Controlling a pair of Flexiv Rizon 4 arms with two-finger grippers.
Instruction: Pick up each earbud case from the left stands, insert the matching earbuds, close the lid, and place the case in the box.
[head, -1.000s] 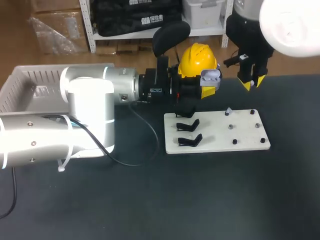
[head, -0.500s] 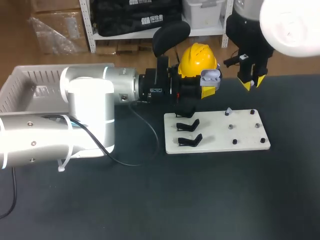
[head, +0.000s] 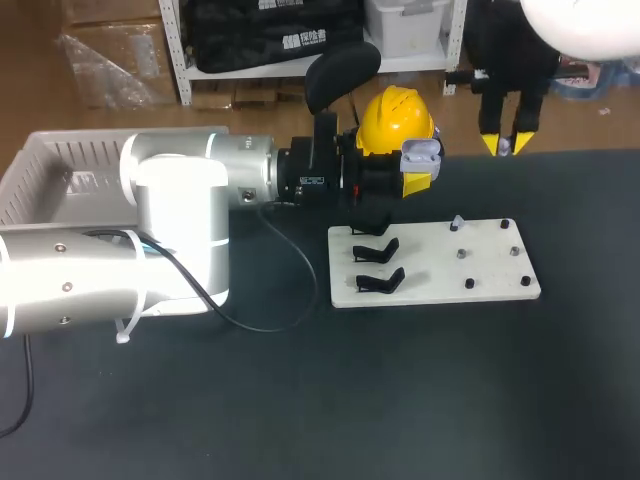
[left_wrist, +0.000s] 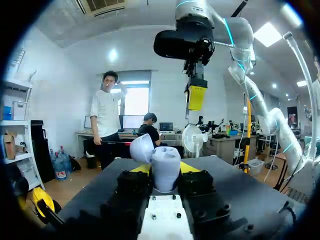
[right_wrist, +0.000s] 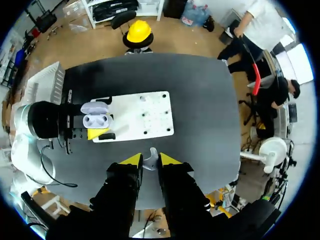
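The grey earbud case (head: 422, 153) hangs above the table's far side with its lid (left_wrist: 142, 148) open, and my left gripper (head: 420, 172) is shut on it. In the left wrist view the case (left_wrist: 165, 169) stands upright between the yellow tips. My right gripper (head: 507, 146) is high above the far right of the white board (head: 435, 285), shut on a small white earbud (right_wrist: 150, 159). From the right wrist view the open case (right_wrist: 96, 118) shows two hollow seats, far below and off to one side of that gripper. Another earbud (head: 457, 222) sits on a board peg.
Three black empty stands (head: 378, 250) (head: 380, 280) occupy the board's left part, and dark pegs (head: 468, 284) its right part. A white basket (head: 60, 165) stands at the table's left behind my left arm. A black cable (head: 290, 290) loops beside the board.
My right gripper has risen and drawn back from above the board with the earbud in it. The left arm and the case have stayed still.
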